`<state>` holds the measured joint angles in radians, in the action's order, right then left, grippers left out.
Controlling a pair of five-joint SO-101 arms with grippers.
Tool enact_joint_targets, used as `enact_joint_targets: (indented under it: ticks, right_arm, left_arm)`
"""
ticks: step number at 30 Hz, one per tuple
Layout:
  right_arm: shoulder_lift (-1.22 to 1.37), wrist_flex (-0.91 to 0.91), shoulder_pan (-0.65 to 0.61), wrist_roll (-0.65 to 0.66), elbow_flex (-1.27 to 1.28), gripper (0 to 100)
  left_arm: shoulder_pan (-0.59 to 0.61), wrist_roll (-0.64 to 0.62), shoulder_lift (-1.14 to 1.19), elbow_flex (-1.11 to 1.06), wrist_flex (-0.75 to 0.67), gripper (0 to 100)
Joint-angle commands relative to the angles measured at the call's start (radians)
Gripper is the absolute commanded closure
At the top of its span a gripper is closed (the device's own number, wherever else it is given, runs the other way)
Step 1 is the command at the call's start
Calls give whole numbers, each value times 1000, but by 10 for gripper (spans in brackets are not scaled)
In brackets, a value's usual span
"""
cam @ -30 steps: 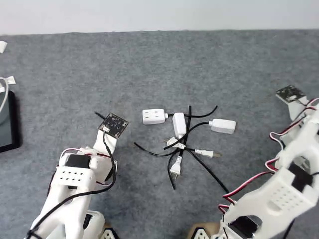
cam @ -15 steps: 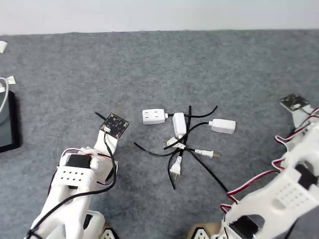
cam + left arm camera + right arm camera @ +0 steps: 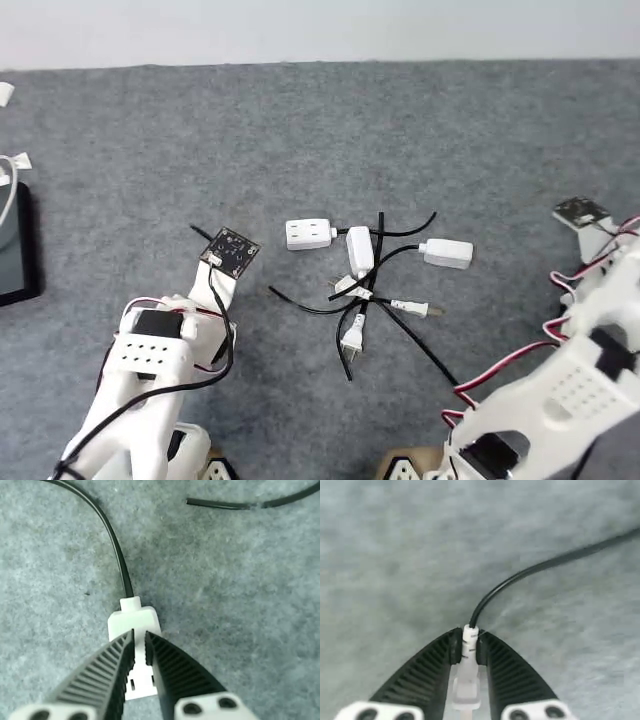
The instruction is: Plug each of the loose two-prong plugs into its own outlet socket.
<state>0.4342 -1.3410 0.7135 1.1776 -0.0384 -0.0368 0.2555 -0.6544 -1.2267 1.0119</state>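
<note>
Clamping a white plug [image 3: 468, 685] in the right pincer [image 3: 468, 633], with prong end cut off at frame edge, black cord [image 3: 530, 572] trailing over the table [image 3: 395, 555]. Holding the left pincer [image 3: 139, 634] almost together over a white socket [image 3: 134, 617] on the table, socket face partly hidden, grip unclear

Soft, even light; one view blurred.
Diffuse, fairly bright light falls on the grey table [image 3: 420, 130], leaving only thin, faint shadows beside the black cables [image 3: 420, 347]. In the left wrist view a dim shadow patch darkens the table just past the sharp white socket block [image 3: 134, 625]. The right wrist view is smeared; the plug [image 3: 467, 680] in the right end effector [image 3: 468, 635] is out of focus.
</note>
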Motion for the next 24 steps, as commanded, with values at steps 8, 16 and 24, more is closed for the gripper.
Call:
enact_joint_targets:
  ticks: [8,16,24]
  right_arm:
    - [-160,-344,-93,-37,41,988]
    - [-160,-81,-102,-14,247,989]
    - [-157,381,7,-147,302,850]
  left_arm:
    - [-2,11,34,-16,2,987]
    - [-2,44,34,-16,3,987]
    - [-2,44,34,-16,3,987]
